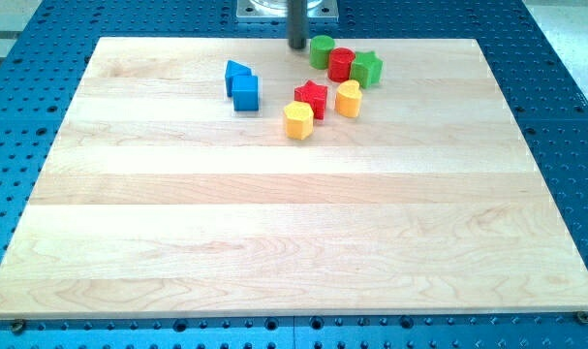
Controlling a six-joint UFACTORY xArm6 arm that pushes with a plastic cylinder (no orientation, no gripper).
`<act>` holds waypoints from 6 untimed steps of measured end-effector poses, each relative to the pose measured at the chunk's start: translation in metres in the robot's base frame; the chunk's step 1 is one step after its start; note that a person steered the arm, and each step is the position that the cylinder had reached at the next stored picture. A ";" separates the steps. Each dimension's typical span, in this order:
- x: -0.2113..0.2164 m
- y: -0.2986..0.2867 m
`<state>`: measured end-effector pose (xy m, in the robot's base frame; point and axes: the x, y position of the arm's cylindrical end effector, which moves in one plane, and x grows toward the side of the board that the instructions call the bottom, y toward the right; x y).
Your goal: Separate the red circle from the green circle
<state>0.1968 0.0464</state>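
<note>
The red circle (pixel 341 63) sits near the view's top, touching the green circle (pixel 322 50) on its upper left and a green star (pixel 367 69) on its right. My tip (pixel 298 47) is at the board's top edge, just left of the green circle, close to it or touching it.
A red star (pixel 312 98), a yellow heart (pixel 349 98) and a yellow hexagon (pixel 297 121) lie just below the group. Two blue blocks (pixel 241 85) sit together to the left. The wooden board (pixel 294 233) rests on a blue perforated table.
</note>
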 end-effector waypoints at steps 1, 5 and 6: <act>0.032 0.062; 0.057 -0.015; 0.040 -0.015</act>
